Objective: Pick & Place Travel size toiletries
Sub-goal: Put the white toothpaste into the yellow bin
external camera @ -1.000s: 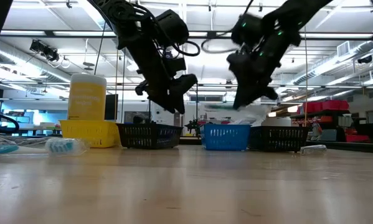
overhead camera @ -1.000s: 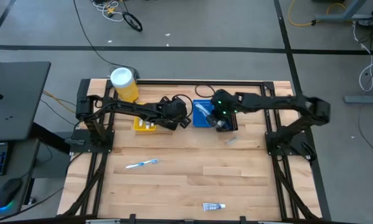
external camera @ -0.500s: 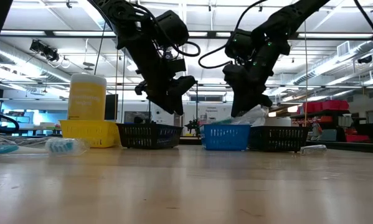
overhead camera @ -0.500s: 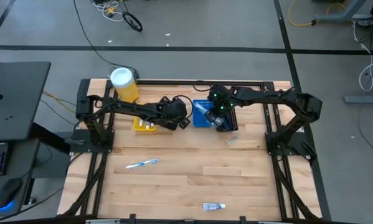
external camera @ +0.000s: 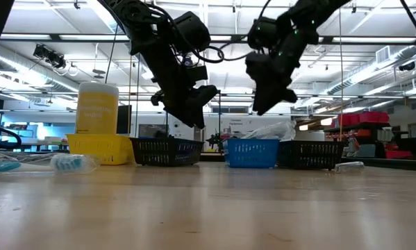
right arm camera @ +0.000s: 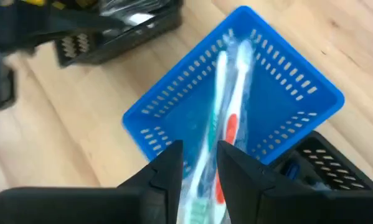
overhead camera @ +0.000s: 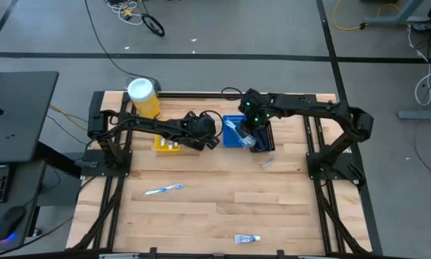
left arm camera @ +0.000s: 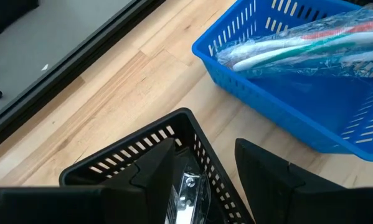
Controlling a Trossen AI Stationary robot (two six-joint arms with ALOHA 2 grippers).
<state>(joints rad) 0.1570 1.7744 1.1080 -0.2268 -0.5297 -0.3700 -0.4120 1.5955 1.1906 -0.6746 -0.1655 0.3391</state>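
Observation:
Clear-wrapped toothbrushes (right arm camera: 226,93) lie slanted in the blue bin (right arm camera: 167,118), their ends poking over its rim (external camera: 270,130). My right gripper (right arm camera: 198,171) hangs open above them, clear of the bin (external camera: 270,104). My left gripper (left arm camera: 205,180) stands open over a black bin (left arm camera: 130,155) that holds a silver-wrapped item (left arm camera: 187,193). On the bare wood lie a light-blue toothbrush (overhead camera: 163,190), a small tube (overhead camera: 247,238) and a small pale item (overhead camera: 267,163).
A yellow bin (overhead camera: 166,146) and a tall yellow canister with a white lid (overhead camera: 144,97) stand at the far left. A second black bin (overhead camera: 267,137) sits right of the blue one. The near half of the table offers free room around the loose items.
My right gripper has opened and let go of a clear-wrapped toothbrush, then risen and drawn toward the table's far edge. The toothbrush has dropped and now rests in the blue bin.

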